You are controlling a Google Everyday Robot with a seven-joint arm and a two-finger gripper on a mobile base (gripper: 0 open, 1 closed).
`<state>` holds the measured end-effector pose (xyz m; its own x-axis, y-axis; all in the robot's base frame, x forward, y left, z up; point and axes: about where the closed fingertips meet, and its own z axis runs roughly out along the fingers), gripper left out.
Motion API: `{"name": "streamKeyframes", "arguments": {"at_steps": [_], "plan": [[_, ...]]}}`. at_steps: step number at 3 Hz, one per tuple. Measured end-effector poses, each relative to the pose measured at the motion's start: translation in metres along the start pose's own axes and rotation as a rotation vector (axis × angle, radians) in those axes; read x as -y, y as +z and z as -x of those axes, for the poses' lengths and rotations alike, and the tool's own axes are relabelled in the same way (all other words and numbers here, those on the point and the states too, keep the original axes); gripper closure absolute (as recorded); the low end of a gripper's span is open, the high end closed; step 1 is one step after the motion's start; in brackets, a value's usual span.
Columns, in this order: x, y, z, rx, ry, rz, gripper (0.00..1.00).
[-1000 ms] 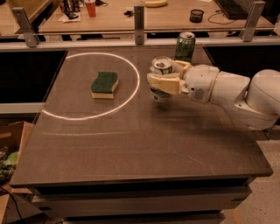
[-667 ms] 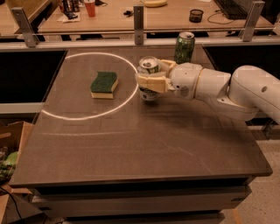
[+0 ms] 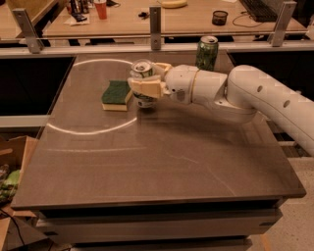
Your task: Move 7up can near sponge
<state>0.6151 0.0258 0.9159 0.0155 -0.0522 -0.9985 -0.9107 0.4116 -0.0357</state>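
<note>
The 7up can (image 3: pixel 143 72), white with a silver top, stands upright on the dark table (image 3: pixel 162 157), held between the tan fingers (image 3: pixel 145 88) of my gripper (image 3: pixel 145 81). The gripper is shut on the can and reaches in from the right on a white arm. The sponge (image 3: pixel 117 94), dark green on top with a yellow body, lies flat just left of the can, a small gap apart, inside a white circle marked on the table.
A dark green can (image 3: pixel 206 52) stands at the table's back edge, right of my wrist. Behind a metal rail (image 3: pixel 155 29) is a wooden desk with a red cup (image 3: pixel 101 9) and a black cup (image 3: pixel 220 17). A cardboard box (image 3: pixel 10 171) sits on the floor at the left.
My gripper has carried the 7up can leftwards across the table, from well right of the sponge to just beside it. The sponge and the dark green can have not moved.
</note>
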Motion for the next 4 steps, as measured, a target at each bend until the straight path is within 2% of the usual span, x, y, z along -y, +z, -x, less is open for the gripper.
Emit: {"name": "streamKeyframes", "arguments": {"at_steps": [2, 3, 4], "plan": [[-0.013, 0.021, -0.013, -0.005, 0.018, 0.033, 1.0], [-0.015, 0.023, -0.012, -0.005, 0.017, 0.038, 0.84], [-0.016, 0.025, -0.011, -0.004, 0.016, 0.042, 0.61]]}}
